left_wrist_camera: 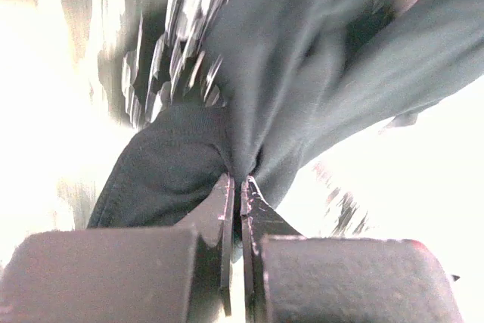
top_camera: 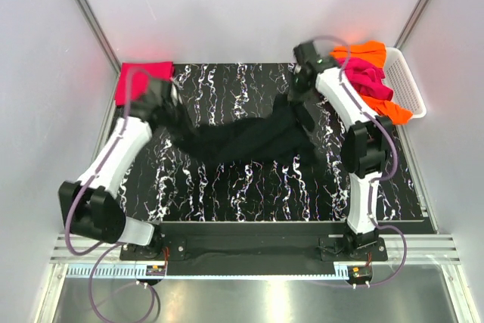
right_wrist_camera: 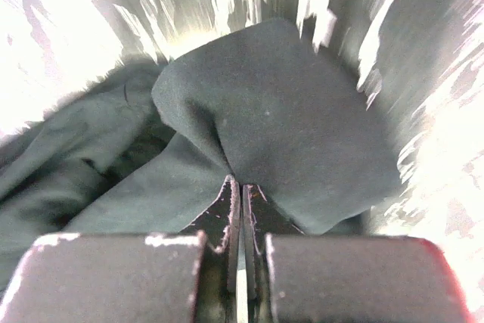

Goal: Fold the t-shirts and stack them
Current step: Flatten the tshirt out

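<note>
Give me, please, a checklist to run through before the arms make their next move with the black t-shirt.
1. Left gripper shut on the black t-shirt: ok.
2. Right gripper shut on the same shirt: ok.
3. Shirt spread flat between the two grips: not ok, it is bunched and creased.
4. Grips on matching corners or hems: cannot tell.
5. Orange shirt and magenta shirt clear of it, in the basket: ok.
</note>
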